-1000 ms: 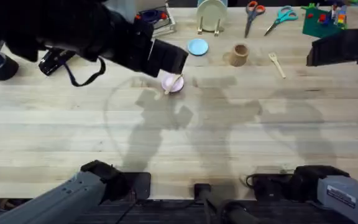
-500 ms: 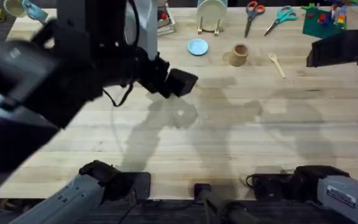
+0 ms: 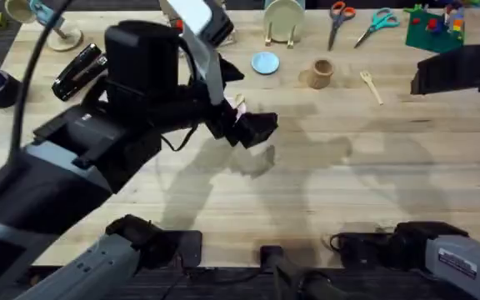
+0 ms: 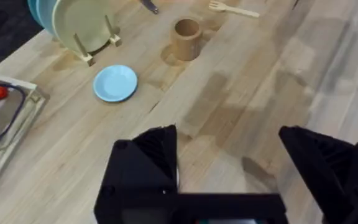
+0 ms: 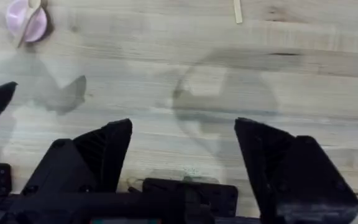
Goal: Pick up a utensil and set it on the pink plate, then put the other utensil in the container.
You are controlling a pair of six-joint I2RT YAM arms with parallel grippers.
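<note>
Resting across the pink plate [image 5: 27, 20], a utensil [image 5: 28, 18] lies behind the left end effector [image 4: 229, 163], fingers apart and empty.

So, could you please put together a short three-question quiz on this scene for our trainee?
1. True or false: a wooden utensil lies on the pink plate.
2. Where is the fork? A in the tan cup; B flat on the table beside the cup; C hanging off the table's edge.
3. Fill in: the left gripper has its jaws ___.
Key: 1 true; 2 B; 3 open.
</note>
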